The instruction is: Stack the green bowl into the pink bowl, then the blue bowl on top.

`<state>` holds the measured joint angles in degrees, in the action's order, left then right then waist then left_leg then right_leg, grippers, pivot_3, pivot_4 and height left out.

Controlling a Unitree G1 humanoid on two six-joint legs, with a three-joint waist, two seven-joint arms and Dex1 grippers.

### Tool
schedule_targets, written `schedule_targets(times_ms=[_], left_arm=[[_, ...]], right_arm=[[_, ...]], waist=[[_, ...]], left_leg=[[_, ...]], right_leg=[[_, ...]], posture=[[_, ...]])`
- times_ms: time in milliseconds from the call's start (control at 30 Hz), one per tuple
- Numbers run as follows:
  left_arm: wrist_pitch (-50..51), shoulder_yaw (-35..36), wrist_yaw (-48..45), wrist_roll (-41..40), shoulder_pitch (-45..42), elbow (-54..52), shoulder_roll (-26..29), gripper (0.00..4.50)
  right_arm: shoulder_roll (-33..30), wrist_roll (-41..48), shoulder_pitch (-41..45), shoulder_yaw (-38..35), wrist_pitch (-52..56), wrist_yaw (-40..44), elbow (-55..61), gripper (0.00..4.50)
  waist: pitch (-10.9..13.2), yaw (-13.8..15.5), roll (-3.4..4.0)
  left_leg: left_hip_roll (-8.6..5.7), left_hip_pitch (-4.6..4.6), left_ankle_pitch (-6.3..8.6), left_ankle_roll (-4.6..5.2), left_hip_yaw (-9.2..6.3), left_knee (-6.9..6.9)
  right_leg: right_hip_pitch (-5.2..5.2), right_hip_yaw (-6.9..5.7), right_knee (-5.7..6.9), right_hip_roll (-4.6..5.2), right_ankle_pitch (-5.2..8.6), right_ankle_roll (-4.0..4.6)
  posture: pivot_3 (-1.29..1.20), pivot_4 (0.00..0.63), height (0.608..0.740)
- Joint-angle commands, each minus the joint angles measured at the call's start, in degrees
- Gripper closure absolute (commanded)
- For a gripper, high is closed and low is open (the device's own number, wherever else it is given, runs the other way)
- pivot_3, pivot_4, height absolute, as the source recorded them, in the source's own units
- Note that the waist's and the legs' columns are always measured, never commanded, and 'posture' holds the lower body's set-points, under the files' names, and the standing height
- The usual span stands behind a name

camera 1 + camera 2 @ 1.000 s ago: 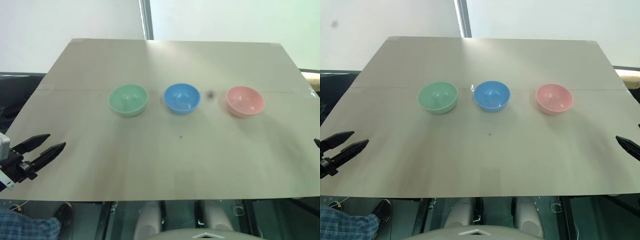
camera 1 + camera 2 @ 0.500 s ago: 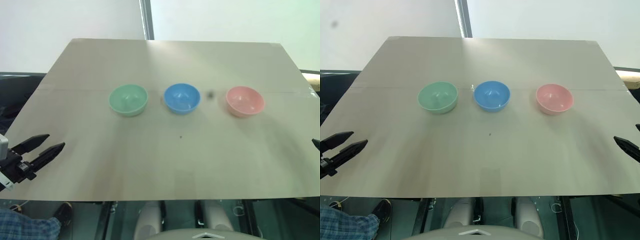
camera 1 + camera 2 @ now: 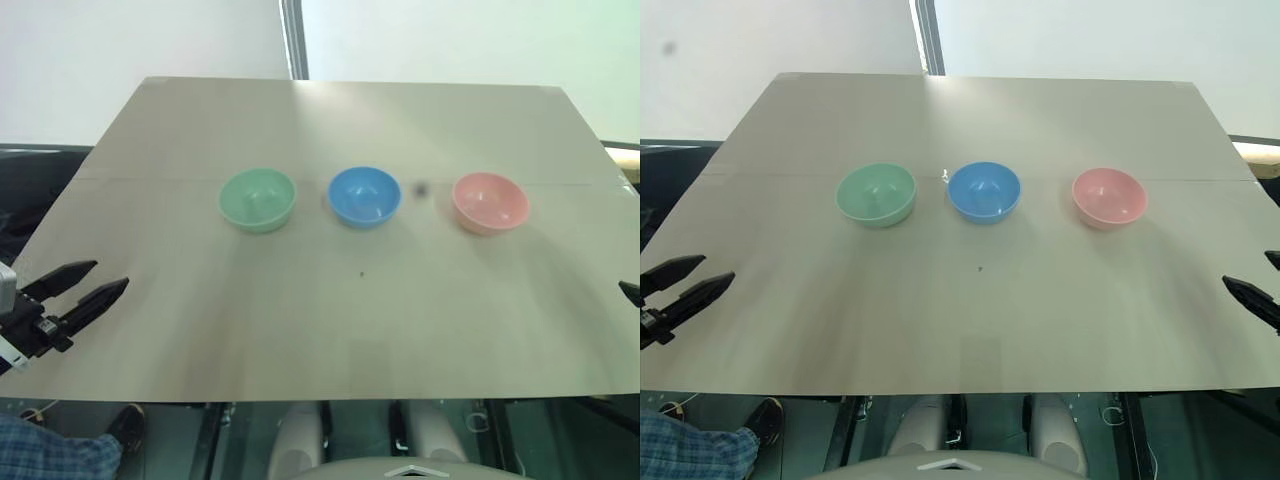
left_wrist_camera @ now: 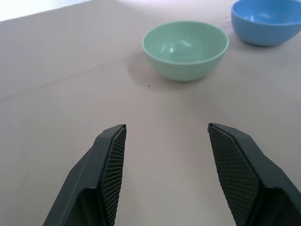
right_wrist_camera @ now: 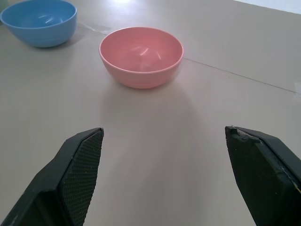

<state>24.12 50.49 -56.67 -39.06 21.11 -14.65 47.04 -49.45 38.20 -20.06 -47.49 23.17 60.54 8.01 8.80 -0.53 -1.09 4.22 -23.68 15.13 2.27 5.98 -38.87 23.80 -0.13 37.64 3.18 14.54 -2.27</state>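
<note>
Sitting left of centre in the frame on the worktop [image 3: 330,330], the green bowl [image 3: 257,198] looks light, rigid and slippery, best pinched at its rim by the left gripper [image 4: 163,141], whose jaws stand apart and empty.

i see the green bowl [image 3: 257,199] in pale mint, plain and smooth, the blue bowl [image 3: 364,196] in bright sky blue, and the pink bowl [image 3: 490,202] in salmon pink, none with any pattern. the table [image 3: 330,320] under them is flat beige. my left gripper [image 4: 163,157] and right gripper [image 5: 165,162] have black fingers with cross-hatched pads [image 4: 114,165].
</note>
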Motion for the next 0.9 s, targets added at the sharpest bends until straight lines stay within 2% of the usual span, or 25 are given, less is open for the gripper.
schedule_targets(times_ms=[33,167,400,467,567,667,800,900], left_arm=[[1.3,-0.3,-4.5,-2.7,1.1,-2.8,2.1,1.58],[0.4,-1.9,-10.6,-2.2,2.3,-2.6,4.4,1.58],[0.2,-8.7,-17.1,-2.0,-4.1,-1.6,9.3,1.58],[0.2,-9.5,-18.0,-1.7,-5.9,-0.5,10.1,1.58],[0.2,-10.4,-18.9,-1.4,-7.7,0.7,10.9,1.58],[0.1,-11.0,-19.7,-1.1,-8.6,1.4,11.1,1.58],[0.7,-11.7,-20.2,-1.7,-10.2,1.6,11.2,1.58],[1.1,-12.1,-20.3,-2.2,-11.2,1.6,11.1,1.58]], right_arm=[[0.2,-0.3,0.3,-0.2,-1.0,0.1,1.1,0.00],[0.3,-0.5,0.9,0.5,-1.1,0.1,0.8,0.00],[0.3,-0.9,2.5,2.4,-1.0,-0.3,2.0,0.00],[-1.5,-1.8,1.4,3.4,2.1,-0.8,3.2,0.00],[-5.4,-7.6,1.4,7.2,0.8,-1.4,4.4,0.00],[-7.3,-8.1,6.9,11.2,3.7,-5.7,8.6,0.00],[-10.3,-9.1,16.6,21.0,9.7,-9.7,13.5,0.00],[-9.1,-11.4,25.8,28.4,10.5,-12.9,12.3,0.00]], waist=[[0.0,0.0,0.00],[0.0,-0.1,0.01],[0.0,0.2,0.02],[0.0,0.1,0.03],[0.0,-0.2,0.09],[0.0,-0.7,0.08],[0.0,-0.3,0.10],[0.1,-0.2,0.06]], left_leg=[[0.00,0.00,0.00,0.00,0.01,0.00],[-0.01,0.02,0.00,0.00,0.04,0.00],[-0.04,0.05,-0.01,-0.01,0.03,0.00],[-0.04,0.04,-0.01,0.00,0.05,0.00],[-0.05,0.03,-0.01,0.00,0.09,0.00],[-0.03,0.07,-0.01,0.00,0.14,0.00],[-0.01,0.18,-0.02,-0.01,0.17,0.00],[-0.01,0.11,-0.02,-0.01,0.18,0.00]], right_leg=[[0.00,0.00,0.00,0.00,0.00,0.00],[0.01,0.02,0.02,-0.02,0.00,0.00],[-0.01,0.01,0.05,-0.05,0.00,0.00],[0.00,0.02,0.06,-0.06,0.00,0.00],[0.02,0.05,0.05,-0.07,0.00,0.00],[0.03,0.10,0.06,-0.12,0.00,-0.01],[0.05,0.15,0.21,-0.15,0.00,-0.01],[0.10,0.15,0.18,-0.11,0.00,0.00]], posture=[[0.00,0.150,0.740],[0.00,0.150,0.740],[0.00,0.150,0.740],[0.00,0.150,0.740],[0.00,0.150,0.740],[0.00,0.150,0.740],[0.00,0.150,0.740],[0.00,0.150,0.740]])
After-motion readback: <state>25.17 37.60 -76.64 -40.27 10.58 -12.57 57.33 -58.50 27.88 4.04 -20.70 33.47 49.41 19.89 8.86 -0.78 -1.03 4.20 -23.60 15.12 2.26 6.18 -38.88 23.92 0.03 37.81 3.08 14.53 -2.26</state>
